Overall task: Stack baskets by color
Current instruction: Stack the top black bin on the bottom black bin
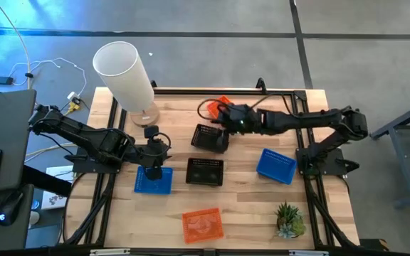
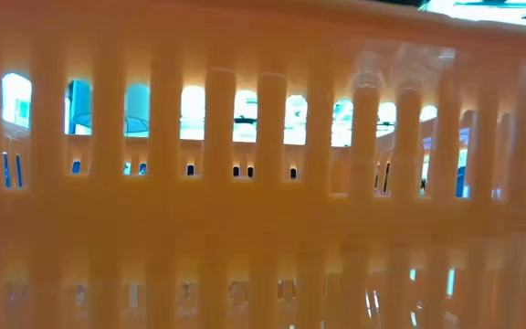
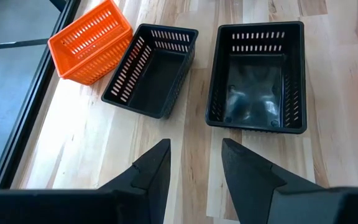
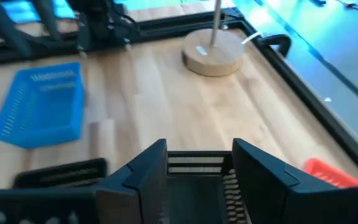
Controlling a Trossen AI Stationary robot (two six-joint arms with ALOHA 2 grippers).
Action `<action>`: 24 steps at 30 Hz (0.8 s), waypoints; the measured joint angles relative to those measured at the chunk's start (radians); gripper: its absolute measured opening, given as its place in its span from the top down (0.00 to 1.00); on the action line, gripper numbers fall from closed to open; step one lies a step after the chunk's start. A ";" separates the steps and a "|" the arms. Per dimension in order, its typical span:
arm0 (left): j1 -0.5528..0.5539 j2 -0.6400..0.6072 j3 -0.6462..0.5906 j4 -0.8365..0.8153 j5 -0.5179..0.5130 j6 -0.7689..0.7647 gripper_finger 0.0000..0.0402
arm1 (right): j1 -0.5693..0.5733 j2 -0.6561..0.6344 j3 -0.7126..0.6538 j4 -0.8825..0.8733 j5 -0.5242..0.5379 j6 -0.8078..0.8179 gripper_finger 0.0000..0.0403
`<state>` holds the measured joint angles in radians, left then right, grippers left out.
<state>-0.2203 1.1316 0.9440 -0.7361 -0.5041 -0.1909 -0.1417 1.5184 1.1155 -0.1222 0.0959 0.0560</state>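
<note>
Two black baskets are sitting mid-table, with bare wood opening all around them.

The right gripper (image 1: 223, 122) is hovering over the far black basket (image 1: 210, 138), fingers apart; an orange basket (image 1: 219, 104) is lying just beyond it. The left gripper (image 1: 153, 165) is waiting, fingers apart, above a blue basket (image 1: 153, 181) beside the near black basket (image 1: 205, 171). No writing is readable.
</note>
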 joint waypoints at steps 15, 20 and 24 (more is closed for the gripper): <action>0.000 0.000 0.000 0.000 0.000 0.002 0.67 | -0.083 0.190 0.101 -0.203 -0.056 -0.089 0.58; 0.000 0.000 0.000 0.000 0.000 0.001 0.67 | -0.082 0.245 0.101 -0.203 -0.058 -0.140 0.58; 0.000 0.000 0.000 0.000 0.000 0.000 0.67 | -0.082 0.280 0.100 -0.203 -0.039 -0.155 0.58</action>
<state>-0.2202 1.1316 0.9440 -0.7357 -0.5041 -0.1905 -0.2241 1.7988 1.2160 -0.3254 0.0570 -0.0985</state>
